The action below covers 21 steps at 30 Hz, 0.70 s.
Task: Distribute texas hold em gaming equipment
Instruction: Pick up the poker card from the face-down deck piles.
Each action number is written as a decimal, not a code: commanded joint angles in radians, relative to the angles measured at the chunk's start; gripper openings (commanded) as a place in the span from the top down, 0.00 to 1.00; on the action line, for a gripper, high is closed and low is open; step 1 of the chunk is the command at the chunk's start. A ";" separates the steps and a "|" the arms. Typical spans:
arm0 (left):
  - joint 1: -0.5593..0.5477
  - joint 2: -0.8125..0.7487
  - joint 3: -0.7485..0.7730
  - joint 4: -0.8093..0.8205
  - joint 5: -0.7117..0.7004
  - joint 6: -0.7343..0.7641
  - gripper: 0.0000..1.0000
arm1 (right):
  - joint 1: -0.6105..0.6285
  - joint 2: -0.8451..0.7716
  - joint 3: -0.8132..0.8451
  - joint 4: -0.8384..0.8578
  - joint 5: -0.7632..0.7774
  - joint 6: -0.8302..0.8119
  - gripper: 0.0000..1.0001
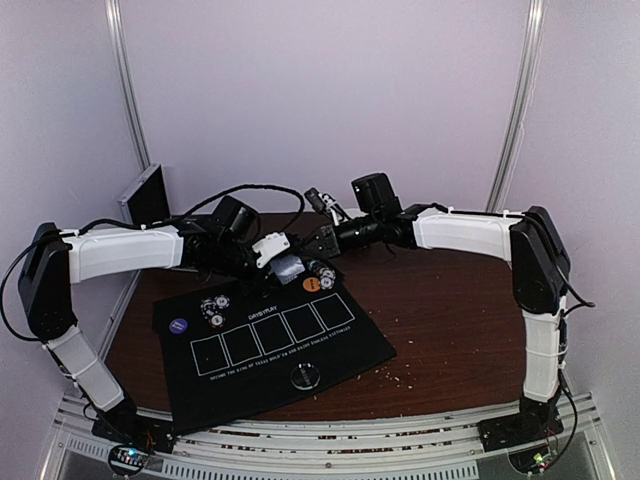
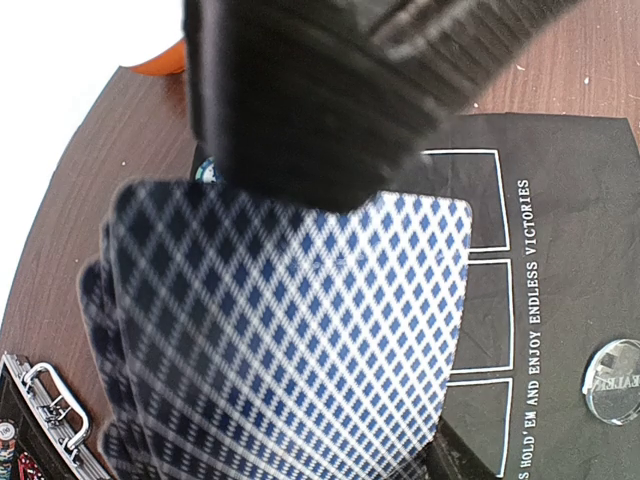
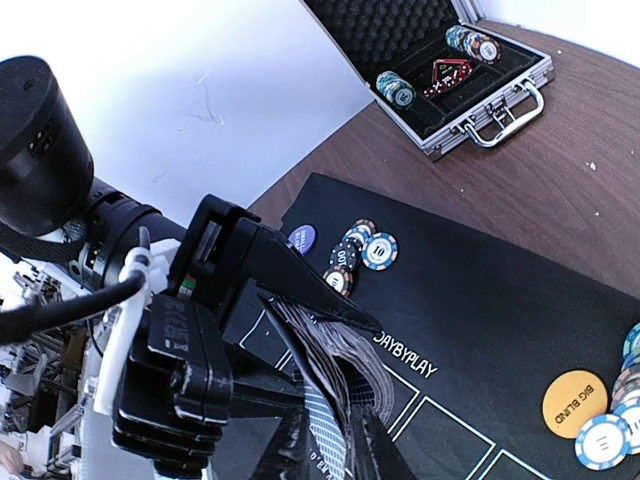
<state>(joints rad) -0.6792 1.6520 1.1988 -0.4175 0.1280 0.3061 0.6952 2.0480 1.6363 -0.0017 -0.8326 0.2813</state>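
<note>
My left gripper (image 1: 283, 261) holds a fanned deck of blue-diamond-backed playing cards (image 2: 290, 340), held above the far edge of the black five-box mat (image 1: 340, 345). My right gripper (image 3: 326, 410) meets the deck from the other side, its fingers closing at the deck's edge. Its black body (image 2: 300, 90) covers the top card's far end. On the mat lie a purple disc (image 1: 178, 325), striped chips (image 1: 215, 306), an orange disc (image 1: 311, 284) with more chips (image 1: 323, 271) beside it, and a clear disc (image 1: 305, 377).
An open metal chip case (image 3: 440, 70) holding more chips stands at the table's far left (image 1: 145, 196). An orange object (image 2: 165, 60) shows at the table's edge in the left wrist view. White walls close in the back and sides.
</note>
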 commanded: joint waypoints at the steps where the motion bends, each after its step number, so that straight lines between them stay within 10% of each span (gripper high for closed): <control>1: 0.010 0.000 -0.004 0.023 0.012 -0.012 0.48 | 0.001 -0.019 -0.029 0.062 -0.030 0.040 0.83; 21: 0.016 -0.004 -0.002 0.026 0.017 -0.015 0.48 | 0.023 0.004 -0.059 0.124 -0.030 0.079 0.78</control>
<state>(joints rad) -0.6731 1.6520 1.1988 -0.4198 0.1287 0.3027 0.7120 2.0480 1.5845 0.1081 -0.8608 0.3611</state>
